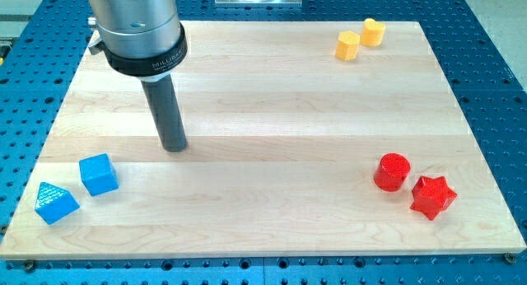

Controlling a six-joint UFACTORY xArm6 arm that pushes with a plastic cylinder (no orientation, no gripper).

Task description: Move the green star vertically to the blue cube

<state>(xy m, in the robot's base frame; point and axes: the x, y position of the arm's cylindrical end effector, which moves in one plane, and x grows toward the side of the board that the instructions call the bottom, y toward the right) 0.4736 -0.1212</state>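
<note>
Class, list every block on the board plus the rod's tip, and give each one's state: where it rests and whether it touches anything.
blue cube: view's lower left, beside the prism.
blue triangular prism: near bottom-left corner.
my tip: above-right of the blue cube, apart.
red cylinder: right, beside the star.
red star: lower right.
yellow blocks: top right, adjacent.
green star: not visible.

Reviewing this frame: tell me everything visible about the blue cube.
The blue cube is a small, solid-looking block, apparently matte plastic, with a lighter top face and darker sides. It sits flat on the wooden board near the view's bottom left, turned slightly askew to the board's edges. A blue triangular block lies just below and left of it, close but seemingly not touching. My tip stands above and to its right, clearly apart. Nothing touches the cube except the board.
</note>
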